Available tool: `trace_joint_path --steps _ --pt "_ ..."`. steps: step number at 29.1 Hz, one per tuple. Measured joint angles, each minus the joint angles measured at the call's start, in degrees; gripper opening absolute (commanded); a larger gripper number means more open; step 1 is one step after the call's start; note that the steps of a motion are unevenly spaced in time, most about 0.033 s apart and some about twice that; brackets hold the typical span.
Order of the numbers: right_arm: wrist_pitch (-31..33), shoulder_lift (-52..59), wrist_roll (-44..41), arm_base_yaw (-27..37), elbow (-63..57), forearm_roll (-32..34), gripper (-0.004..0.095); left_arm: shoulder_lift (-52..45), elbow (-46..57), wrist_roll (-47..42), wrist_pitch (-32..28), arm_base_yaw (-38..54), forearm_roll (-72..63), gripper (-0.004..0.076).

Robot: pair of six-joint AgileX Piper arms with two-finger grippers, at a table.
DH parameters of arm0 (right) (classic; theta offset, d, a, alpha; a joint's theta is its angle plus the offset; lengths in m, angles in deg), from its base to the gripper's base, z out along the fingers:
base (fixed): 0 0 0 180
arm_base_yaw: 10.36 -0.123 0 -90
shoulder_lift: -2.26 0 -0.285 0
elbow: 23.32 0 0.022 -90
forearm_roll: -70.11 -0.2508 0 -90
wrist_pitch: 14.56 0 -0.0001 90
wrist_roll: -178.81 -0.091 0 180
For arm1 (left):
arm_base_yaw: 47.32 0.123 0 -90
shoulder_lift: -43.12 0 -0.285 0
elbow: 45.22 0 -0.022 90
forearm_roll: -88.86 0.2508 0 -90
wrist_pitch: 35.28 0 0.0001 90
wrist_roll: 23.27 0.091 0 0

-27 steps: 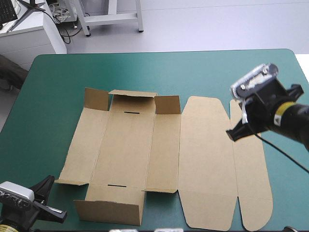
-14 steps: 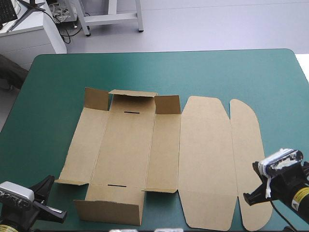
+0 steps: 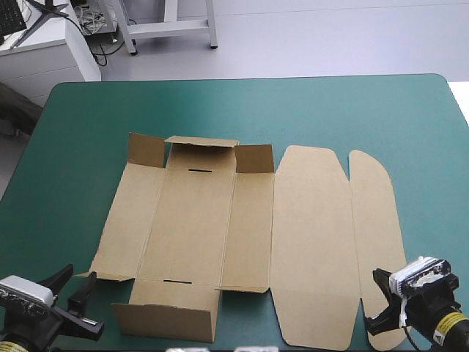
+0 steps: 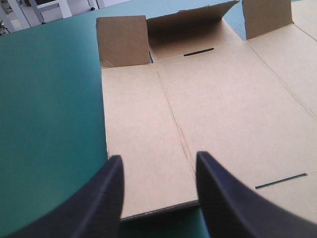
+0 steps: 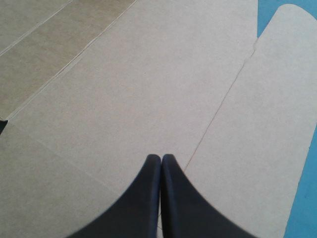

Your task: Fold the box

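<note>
The brown box lies mostly flat on the teal-green cover. Its far wall, two far corner tabs and near wall are raised. The lid panel and rounded tuck flap lie flat to the right. My left gripper is open off the box's near left corner. In the left wrist view that gripper hangs over the near edge of the left side panel. My right gripper is shut and holds nothing. Its tip hovers above the lid, beside the flap crease.
Bare teal-green cover stretches beyond the box to the far edge, and a strip runs along the left side. The table's right edge shows only near the far right corner.
The right arm came down from above the tuck flap to the box's near right corner, staying shut. The left gripper's fingers have parted since just before.
</note>
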Motion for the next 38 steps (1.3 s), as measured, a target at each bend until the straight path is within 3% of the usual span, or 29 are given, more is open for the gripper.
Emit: trace_joint_path --steps 16,28,38 --pt "-1.67 0.00 0.00 0.00 -0.44 -0.17 -0.0019 3.72 -1.54 -0.36 -2.81 0.00 0.64 0.0444" --pt "-1.74 0.00 0.00 0.00 -0.44 -1.09 -0.0019 35.61 -16.23 -4.97 -2.60 0.00 2.35 0.0442" --pt "-1.89 0.00 0.00 0.00 -0.44 -2.71 -0.0019 63.61 -30.99 -6.67 5.02 4.46 4.50 0.0442"
